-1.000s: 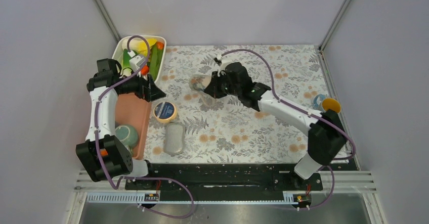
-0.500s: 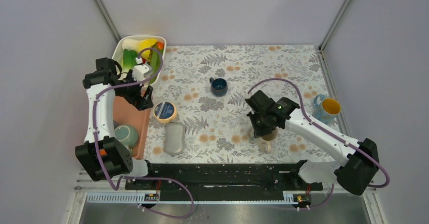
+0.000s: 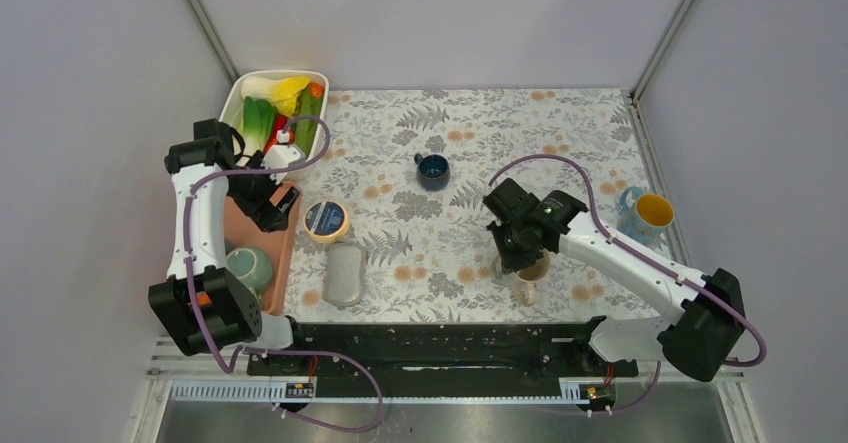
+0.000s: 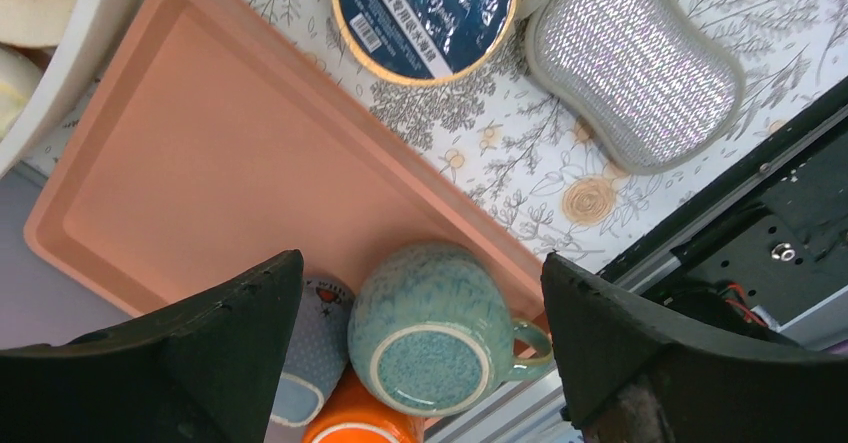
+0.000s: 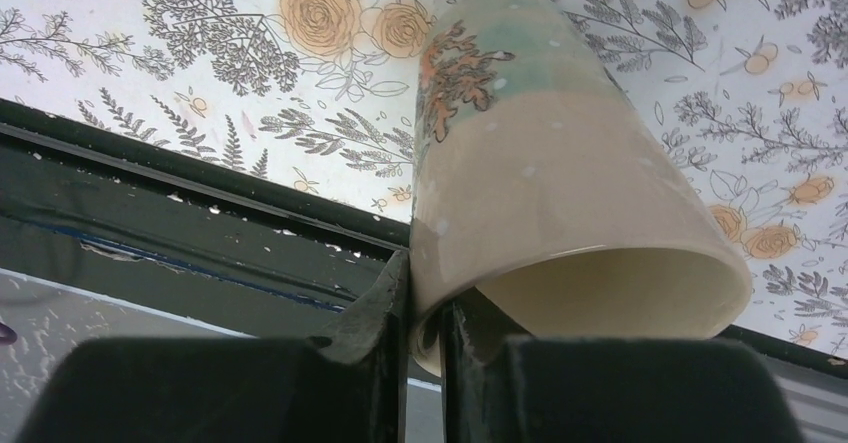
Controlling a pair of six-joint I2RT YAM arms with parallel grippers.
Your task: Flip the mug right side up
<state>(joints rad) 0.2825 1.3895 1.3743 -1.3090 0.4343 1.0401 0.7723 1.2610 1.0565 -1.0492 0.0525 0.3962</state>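
Note:
A beige mug with a green band and orange leaf print (image 3: 529, 272) stands mouth up on the floral mat at the front right. My right gripper (image 3: 518, 250) is shut on its wall at the rim; the right wrist view shows the mug (image 5: 560, 183) pinched between my fingers (image 5: 425, 308). A teal speckled mug (image 3: 250, 266) sits upside down at the near end of the salmon tray (image 3: 262, 225). My left gripper (image 3: 272, 207) hangs open above the tray. In the left wrist view the teal mug (image 4: 435, 333) lies base up between my open fingers (image 4: 420, 288), untouched.
A dark blue mug (image 3: 433, 169) stands at mid mat and a blue-and-yellow mug (image 3: 645, 212) at the right edge. A round tin (image 3: 326, 220) and grey sponge (image 3: 346, 271) lie beside the tray. A white bin (image 3: 318, 79) holds items. A dotted mug (image 4: 300, 348) and an orange mug (image 4: 350, 425) touch the teal one.
My right arm has gone from the dark blue mug at the far centre to the front right, where it now grips the beige mug. My left gripper moved nearer over the tray.

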